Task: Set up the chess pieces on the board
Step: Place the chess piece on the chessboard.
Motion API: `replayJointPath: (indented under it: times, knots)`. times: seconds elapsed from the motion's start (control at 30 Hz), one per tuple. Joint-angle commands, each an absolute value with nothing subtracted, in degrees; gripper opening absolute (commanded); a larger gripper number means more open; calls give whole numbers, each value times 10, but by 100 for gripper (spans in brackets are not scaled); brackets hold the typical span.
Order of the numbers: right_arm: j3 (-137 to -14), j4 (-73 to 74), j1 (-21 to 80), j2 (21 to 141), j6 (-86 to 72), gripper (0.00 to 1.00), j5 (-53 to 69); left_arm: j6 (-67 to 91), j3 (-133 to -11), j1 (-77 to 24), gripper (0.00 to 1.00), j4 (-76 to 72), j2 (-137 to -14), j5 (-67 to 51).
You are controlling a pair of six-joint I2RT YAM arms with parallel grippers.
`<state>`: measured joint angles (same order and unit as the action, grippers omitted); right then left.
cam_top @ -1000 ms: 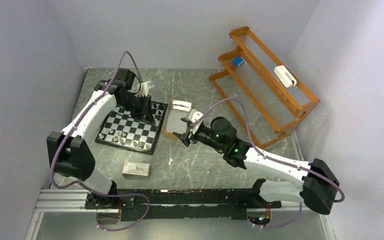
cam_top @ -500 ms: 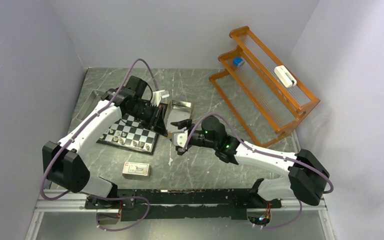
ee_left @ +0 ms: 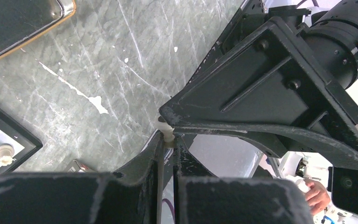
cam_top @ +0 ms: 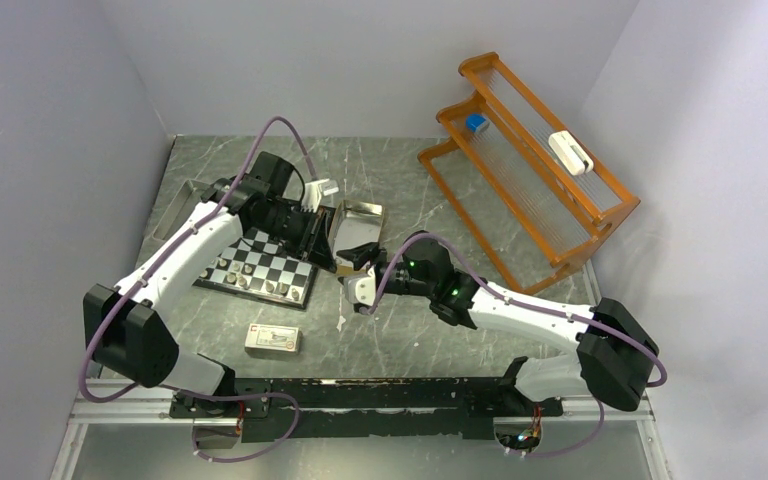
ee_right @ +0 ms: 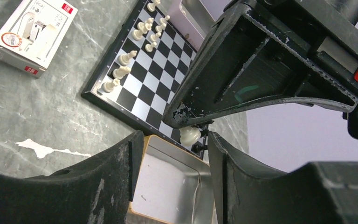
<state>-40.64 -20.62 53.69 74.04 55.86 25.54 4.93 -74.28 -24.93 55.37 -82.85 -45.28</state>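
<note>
My left gripper [ee_left: 168,141] pinches a tiny pale silvery-white chess piece [ee_left: 167,132]
Just beside it my right gripper [ee_right: 174,140] gapes wide; white-and-red carton [ee_right: 32,30] at ten o'clock (print unreadable).

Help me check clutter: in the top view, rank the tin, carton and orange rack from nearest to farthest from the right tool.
1. Tin, just behind the right tool.
2. White-and-red carton, toward the near left.
3. Orange rack, far right.

Within the last second the left gripper [ee_left: 168,141] has swung from above the far side of the board [cam_top: 260,263] to its right edge beside the tan box [cam_top: 361,214], while the right gripper [ee_right: 175,138] has withdrawn from over that box and now brackets, jaws apart, the pale chess piece [ee_right: 189,135] pinched by the left.
</note>
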Motion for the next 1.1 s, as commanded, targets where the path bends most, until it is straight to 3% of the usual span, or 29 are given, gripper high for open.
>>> replayJointPath:
  times: [0.0,1.07]
  knots:
    - [-414,-210,535,739,575,55,270,56,-738,-254,9,530,-833,-475]
    - [-416,-200,535,755,520,21,251,98,-749,-254,10,481,-836,-454]
